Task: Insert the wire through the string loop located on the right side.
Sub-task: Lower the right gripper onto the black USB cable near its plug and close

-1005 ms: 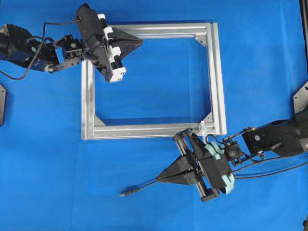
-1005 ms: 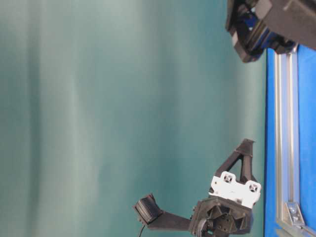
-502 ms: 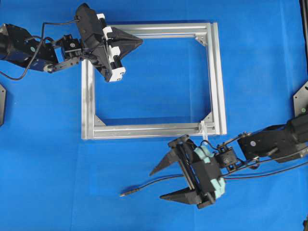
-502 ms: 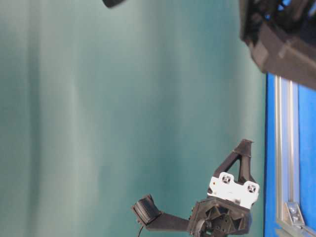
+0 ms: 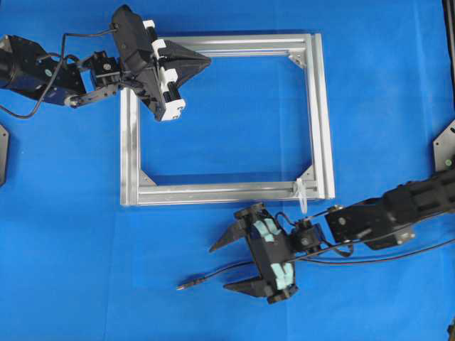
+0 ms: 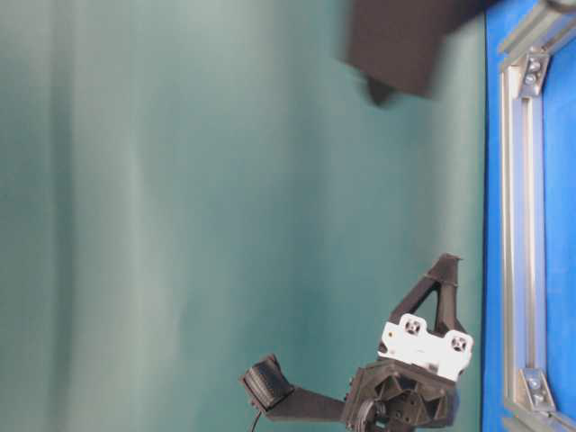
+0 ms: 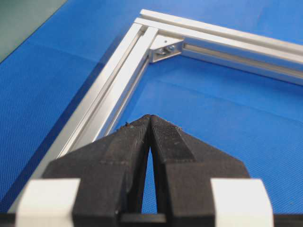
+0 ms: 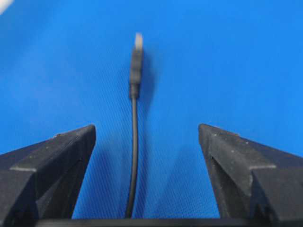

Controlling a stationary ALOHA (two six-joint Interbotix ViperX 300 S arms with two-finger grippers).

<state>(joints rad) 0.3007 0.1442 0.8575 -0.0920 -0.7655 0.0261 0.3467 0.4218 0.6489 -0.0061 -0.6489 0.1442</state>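
While the overhead view lays out the whole worktop [image 5: 71,213], only the right wrist view shows how the wire [image 8: 134,142] sits between the right gripper [image 8: 147,142] fingers [image 8: 61,156]: it runs up the middle of the wide gap, touching neither, with its plug tip lying on the blue surface beyond. From above, that gripper [image 5: 226,268] stands spread below the frame [image 5: 323,121], its fingers either side of the wire [image 5: 213,273], holding nothing. The loop [image 5: 301,193] (a small whitish thing) hangs at the frame's lower right corner, apart from the wire. The left gripper [image 5: 206,62] hovers over the frame's upper left corner; its wrist view shows the fingers [image 7: 128,146] pressed together with nothing between them. The table-level view shows neither wire nor loop, only the left gripper [image 6: 447,263], one long frame rail with parts of the rails that meet it at both ends and a dark blur at the top.
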